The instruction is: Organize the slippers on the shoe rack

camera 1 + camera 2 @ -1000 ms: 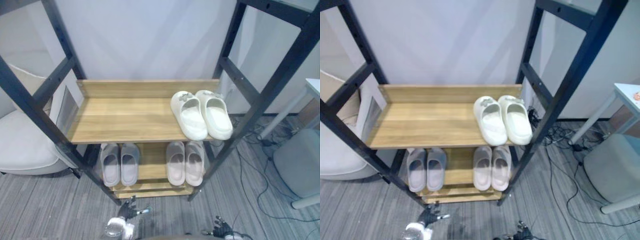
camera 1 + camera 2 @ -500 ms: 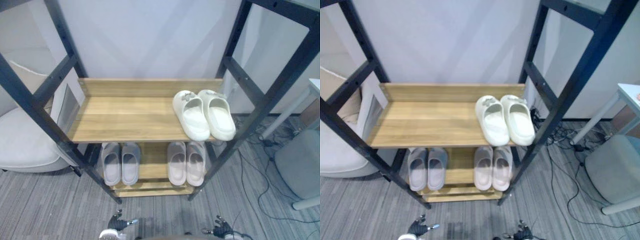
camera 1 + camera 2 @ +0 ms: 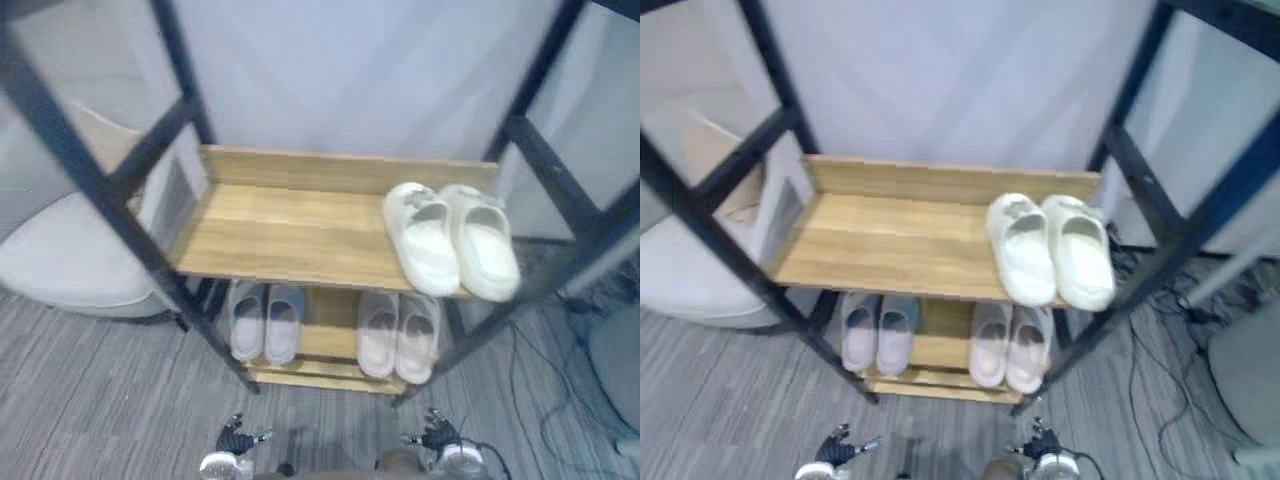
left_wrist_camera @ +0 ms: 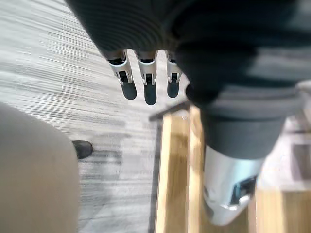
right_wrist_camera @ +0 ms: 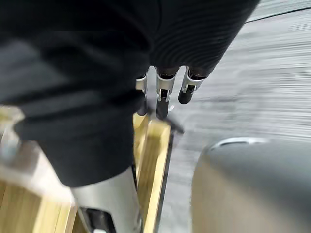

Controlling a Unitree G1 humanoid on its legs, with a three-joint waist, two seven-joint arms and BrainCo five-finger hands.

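Note:
A black-framed shoe rack (image 3: 120, 190) has wooden shelves. On the right end of its upper shelf (image 3: 280, 235) sits a white pair of slippers (image 3: 450, 240). The lower shelf holds a grey pair (image 3: 265, 320) on the left and a pale pink pair (image 3: 398, 335) on the right. My left hand (image 3: 235, 440) and right hand (image 3: 435, 438) hang low over the floor in front of the rack. Both are open and hold nothing. The left fingers (image 4: 146, 85) and the right fingers (image 5: 163, 92) are straight, pointing down by the rack's bottom wooden edge (image 4: 177, 160).
A pale cushioned chair (image 3: 70, 260) stands left of the rack. A grey stool (image 3: 620, 360) and floor cables (image 3: 540, 370) lie to the right. Grey striped carpet (image 3: 100, 400) spreads in front of the rack.
The camera has moved, so the rack sits further right in the left eye view. My left hand has dropped lower. The slippers stay where they were on the shelves.

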